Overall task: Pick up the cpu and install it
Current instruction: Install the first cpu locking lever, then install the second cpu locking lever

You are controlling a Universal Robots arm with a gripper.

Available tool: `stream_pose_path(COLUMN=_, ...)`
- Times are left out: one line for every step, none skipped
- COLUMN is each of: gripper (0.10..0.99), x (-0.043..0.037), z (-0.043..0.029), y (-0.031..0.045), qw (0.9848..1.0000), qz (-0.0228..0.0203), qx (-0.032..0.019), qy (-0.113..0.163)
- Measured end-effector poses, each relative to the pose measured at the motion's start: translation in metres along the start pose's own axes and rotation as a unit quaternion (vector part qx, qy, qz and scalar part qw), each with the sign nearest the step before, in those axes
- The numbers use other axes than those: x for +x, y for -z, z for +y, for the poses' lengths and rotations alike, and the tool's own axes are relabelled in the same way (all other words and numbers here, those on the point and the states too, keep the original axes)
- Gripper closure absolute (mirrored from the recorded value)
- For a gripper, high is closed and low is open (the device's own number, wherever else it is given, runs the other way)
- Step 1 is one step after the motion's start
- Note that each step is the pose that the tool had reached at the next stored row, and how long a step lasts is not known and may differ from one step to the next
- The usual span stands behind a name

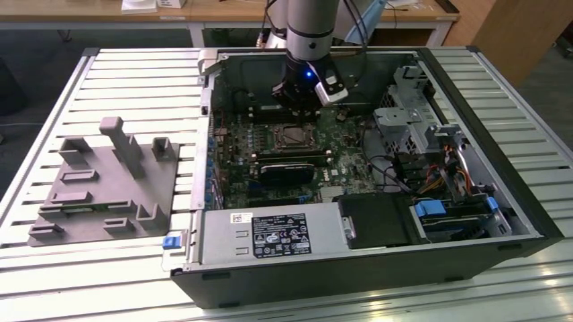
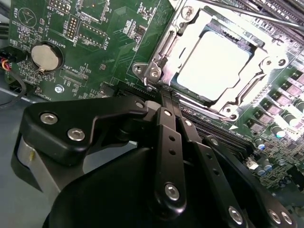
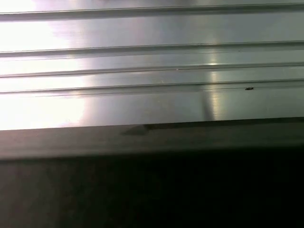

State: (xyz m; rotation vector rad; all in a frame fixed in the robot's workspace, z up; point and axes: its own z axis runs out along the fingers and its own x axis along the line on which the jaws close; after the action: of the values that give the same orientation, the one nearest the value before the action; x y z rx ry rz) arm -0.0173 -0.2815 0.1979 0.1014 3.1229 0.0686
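Aluminium slatted table (image 1: pixel 90 74) carries everything; its ribbed surface also shows in the first wrist view (image 3: pixel 152 57), with a dark edge below it. On it lies the open black computer case (image 1: pixel 358 282), side panel off. The arm (image 1: pixel 309 27) comes down into the case from above, with the gripper (image 1: pixel 296 107) low over the board. Green motherboard (image 1: pixel 268 151) lies flat inside the case, power supply (image 1: pixel 268 235) near the front edge, drive cage (image 1: pixel 447 215) toward the exterior view's right. Grey plastic fixture (image 1: pixel 98 181) sits on the table toward the exterior view's left, close beside the case. Memory sticks (image 1: pixel 286 157) lie just in front of the socket.

Socket (image 2: pixel 213 61) in the second wrist view: metal frame around it, and the cpu (image 2: pixel 213 64) lies inside that frame, dull silver top facing up, flat. In the exterior view the same chip (image 1: pixel 291 136) shows as a small square just in front of the gripper. Coin battery (image 2: pixel 46 58) sits on the board off to one side of the socket.

Gripper linkage (image 2: pixel 166 142) is apart from the chip, nothing between the fingers. Fingers appear drawn together, bars nearly touching.
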Motion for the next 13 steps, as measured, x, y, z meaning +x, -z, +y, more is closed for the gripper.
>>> stream_pose_path(gripper=0.98, x=0.0, z=0.0, y=0.0, qw=1.0, qz=0.0001, qx=-0.0014, qy=0.0)
stream_pose_path(gripper=0.98, x=0.0, z=0.0001, y=0.0, qw=1.0, qz=0.0002, qx=-0.004, qy=0.0)
stream_pose_path(gripper=0.98, x=0.0, z=0.0001, y=-0.0001, qw=1.0, qz=0.0003, qx=-0.0067, qy=0.0)
stream_pose_path(gripper=0.98, x=-0.0001, z=0.0001, y=-0.0001, qw=0.9998, qz=0.0012, qx=-0.0204, qy=0.0)
stream_pose_path(gripper=0.98, x=0.0, z=0.0001, y=0.0005, qw=0.9998, qz=0.0013, qx=-0.0203, qy=0.0)
stream_pose_path(gripper=0.98, x=0.0, z=0.0001, y=0.0014, qw=0.9998, qz=0.0013, qx=-0.0203, qy=0.0)
stream_pose_path(gripper=0.98, x=-0.0001, z=0.0002, y=0.0029, qw=0.9998, qz=0.0013, qx=-0.0204, qy=0.0)
stream_pose_path(gripper=0.98, x=-0.0002, z=0.0004, y=0.0081, qw=0.9998, qz=0.0013, qx=-0.0203, qy=0.0)
stream_pose_path(gripper=0.98, x=-0.0012, z=-0.0154, y=0.0104, qw=1.0, qz=0.0003, qx=-0.0053, qy=0.0)
stream_pose_path(gripper=0.98, x=-0.0012, z=-0.0156, y=0.0104, qw=1.0, qz=0.0003, qx=-0.0052, qy=0.0)
stream_pose_path(gripper=0.98, x=-0.0012, z=-0.0159, y=0.0104, qw=1.0, qz=0.0003, qx=-0.0049, qy=0.0)
stream_pose_path(gripper=0.98, x=-0.0013, z=-0.0162, y=0.0104, qw=1.0, qz=0.0003, qx=-0.0046, qy=0.0)
stream_pose_path(gripper=0.98, x=-0.0013, z=-0.0165, y=0.0104, qw=1.0, qz=0.0003, qx=-0.0044, qy=0.0)
